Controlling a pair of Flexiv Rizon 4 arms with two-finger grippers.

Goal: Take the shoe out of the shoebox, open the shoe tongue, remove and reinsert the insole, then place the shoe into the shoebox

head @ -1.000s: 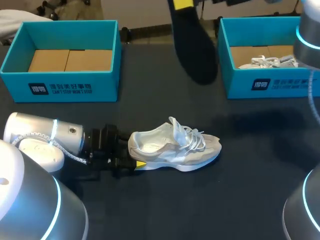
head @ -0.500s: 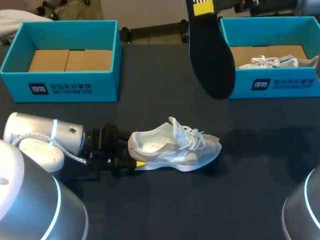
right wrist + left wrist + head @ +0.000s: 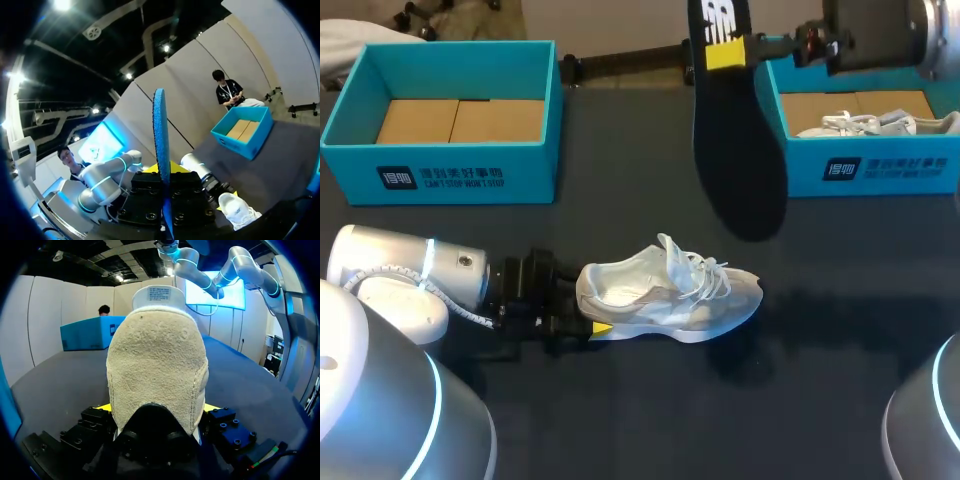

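Observation:
A white shoe [image 3: 670,290] lies on its sole in the middle of the dark table, toe to the right. My left gripper [image 3: 590,306] reaches in low from the left, its fingers wide apart and pressed on both sides of the heel [image 3: 157,370]; one yellow fingertip [image 3: 601,327] shows at the near side. High above the table hangs a dark insole [image 3: 738,140], pointing down toward the shoe. My right gripper [image 3: 730,50] is shut on its upper end. In the right wrist view the insole [image 3: 160,145] stands edge-on between the fingers of that gripper [image 3: 163,172].
An open blue shoebox [image 3: 350,115] with a cardboard floor stands at the back left. A second blue shoebox [image 3: 880,170] at the back right holds another white shoe [image 3: 865,123]. My right arm crosses above that box.
My right gripper has carried the insole to the right and toward me, and more of the arm has come into view. The left gripper and the shoe have stayed put.

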